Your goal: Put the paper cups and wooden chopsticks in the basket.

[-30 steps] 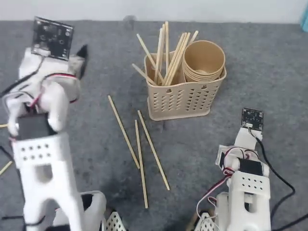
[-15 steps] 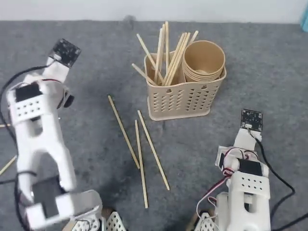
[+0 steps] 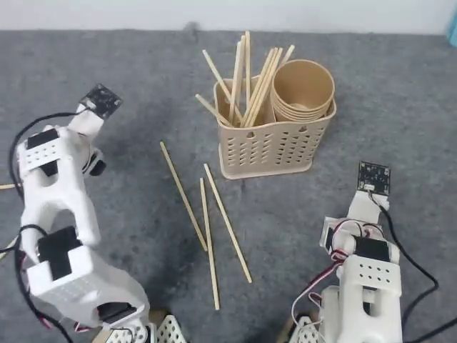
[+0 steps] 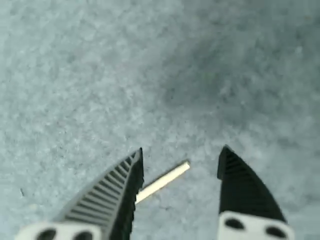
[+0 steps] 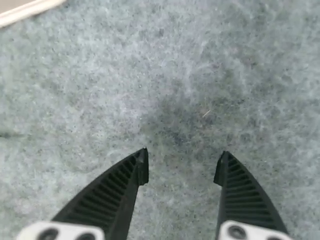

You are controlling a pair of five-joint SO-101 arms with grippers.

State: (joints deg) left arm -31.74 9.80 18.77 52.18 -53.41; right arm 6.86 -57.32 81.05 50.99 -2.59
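Across the whole high view lies a grey carpeted table [image 3: 400,107]. On it the left arm [image 3: 53,186] stands tall at nine o'clock, and the shorter right arm [image 3: 364,279] sits folded at five o'clock. The perforated beige basket [image 3: 271,146] stands upright at about one o'clock from the table's centre. Inside it is a nested stack of paper cups [image 3: 303,89] on its three o'clock side and a sheaf of wooden chopsticks [image 3: 246,78] leaning out on its nine o'clock side.

The left gripper [image 4: 182,150] hangs just above the carpet with its jaws spread wide and nothing clamped. The right gripper [image 5: 183,152] is likewise wide apart and empty, over bare carpet.

Three loose chopsticks lie flat near the centre, running roughly from eleven to five o'clock: one [image 3: 183,195] nearest the left arm, one [image 3: 209,243] reaching toward six o'clock, one [image 3: 227,222] nearest the basket. A stub of another [image 3: 6,187] shows at the nine o'clock edge. In the left wrist view one chopstick end [image 4: 162,181] lies between the spread jaws, its length passing under the toothed finger.

These sticks look light, stiff and smooth, so they are likely to roll or pivot if pinched near a tip. A hold close to mid-length, with the jaws pressed slightly into the soft pile, seems safest.
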